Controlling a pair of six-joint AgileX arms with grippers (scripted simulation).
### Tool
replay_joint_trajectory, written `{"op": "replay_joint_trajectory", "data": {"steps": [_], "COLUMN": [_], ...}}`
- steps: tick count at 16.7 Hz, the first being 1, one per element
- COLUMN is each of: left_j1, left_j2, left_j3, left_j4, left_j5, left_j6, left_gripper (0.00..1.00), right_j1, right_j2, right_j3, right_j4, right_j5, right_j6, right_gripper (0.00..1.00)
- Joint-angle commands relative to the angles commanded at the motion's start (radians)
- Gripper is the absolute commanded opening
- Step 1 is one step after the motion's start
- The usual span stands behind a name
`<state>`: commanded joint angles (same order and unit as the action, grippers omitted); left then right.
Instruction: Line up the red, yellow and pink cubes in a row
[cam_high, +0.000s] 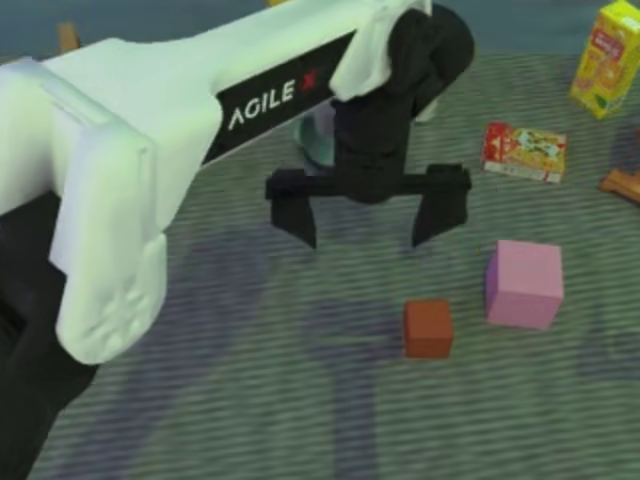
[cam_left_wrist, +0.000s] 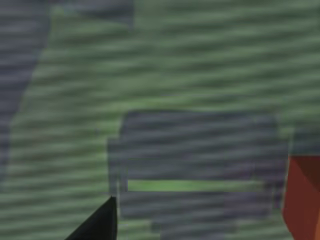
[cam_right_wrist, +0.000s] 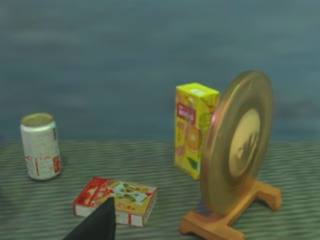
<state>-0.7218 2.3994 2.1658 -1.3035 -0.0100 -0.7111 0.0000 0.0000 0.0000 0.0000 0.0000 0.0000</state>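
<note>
reading "agile x" on left arm (cam_high: 200, 130)

On my top view, two matte cubes sit on the striped green tabletop right of centre — the small orange-red cube (cam_high: 428, 328) and, just beside it to the right, the larger light-pink cube (cam_high: 524, 283). Both rest flat, close together but not touching, the pink one set slightly farther back. I can't see the yellow cube in any view — not even partly.
</note>
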Motion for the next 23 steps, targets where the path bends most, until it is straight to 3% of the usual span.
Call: {"op": "replay_joint_trajectory", "data": {"steps": [8, 11, 14, 19, 23], "left_j1": [0.466, 0.603, 0.655, 0.652, 0.654], "left_j2": [-0.298, -0.393, -0.434, -0.429, -0.383], "left_j3": [-0.560, -0.706, -0.756, -0.756, -0.805], "left_j4": [0.196, 0.260, 0.289, 0.289, 0.389], "left_j5": [0.006, 0.009, 0.011, 0.010, 0.012], "left_j6": [0.585, 0.734, 0.786, 0.785, 0.786], "left_gripper": [1.00, 1.00, 1.00, 1.00, 1.00], "right_j1": [0.000, 0.000, 0.000, 0.000, 0.000], "right_j2": [0.000, 0.000, 0.000, 0.000, 0.000], "right_j3": [0.000, 0.000, 0.000, 0.000, 0.000], "right_j4": [0.000, 0.000, 0.000, 0.000, 0.000], "right_j5": [0.000, 0.000, 0.000, 0.000, 0.000], "right_j6": [0.000, 0.000, 0.000, 0.000, 0.000], "right_gripper": [1.00, 1.00, 1.00, 1.00, 1.00]}}
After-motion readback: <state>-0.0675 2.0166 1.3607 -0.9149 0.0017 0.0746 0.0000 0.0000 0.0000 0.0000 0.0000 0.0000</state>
